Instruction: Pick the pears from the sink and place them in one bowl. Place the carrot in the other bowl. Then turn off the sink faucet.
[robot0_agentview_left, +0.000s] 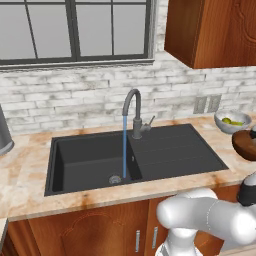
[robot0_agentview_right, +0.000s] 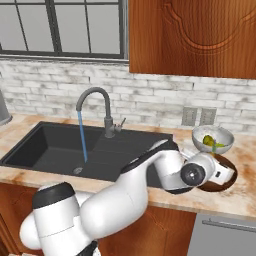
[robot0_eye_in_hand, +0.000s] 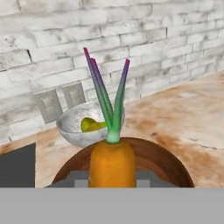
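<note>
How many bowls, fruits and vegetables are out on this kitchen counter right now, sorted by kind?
Bowls: 2, a grey bowl and a brown bowl
Carrots: 1, the carrot, held over the brown bowl
Pears: at least 1 yellow-green pear shows in the grey bowl; a second cannot be told apart
Total: 4 clearly seen

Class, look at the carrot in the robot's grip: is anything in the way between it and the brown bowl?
Nothing visible. The carrot hangs directly over the brown bowl, whose inside looks bare; the grey bowl sits behind it.
</note>
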